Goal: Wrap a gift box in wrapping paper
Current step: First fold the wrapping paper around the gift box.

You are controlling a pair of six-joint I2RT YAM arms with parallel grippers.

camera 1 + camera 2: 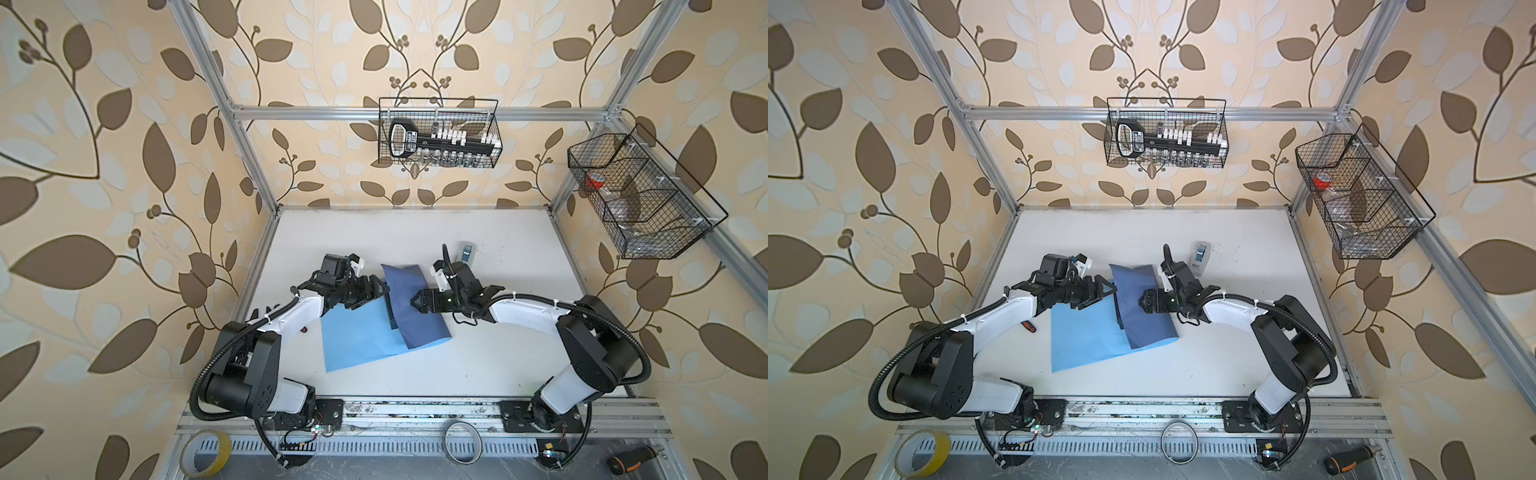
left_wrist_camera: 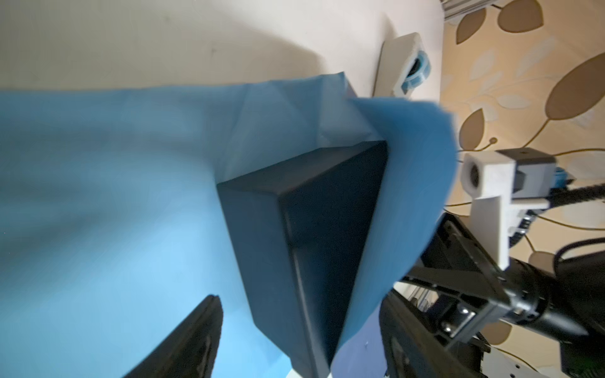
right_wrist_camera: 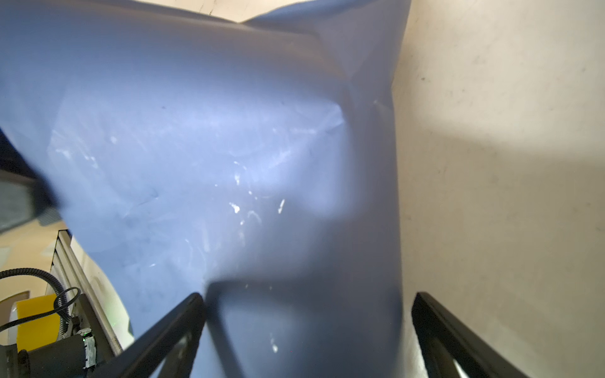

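the white desk [image 1: 498, 365] carries the paper [image 1: 357, 340] at its middle: the light-blue part lies flat toward 7 o'clock, and the darker face drapes over the box [image 1: 390, 312], of which only a black edge shows in both top views. the left fingers [image 1: 380, 291] stand apart at the box's 9 o'clock, clamping nothing. the right fingers [image 1: 417, 304] are spread wide over the draped flap at 3 o'clock. a tape dispenser [image 1: 467, 252] sits near the paper at 1 o'clock.
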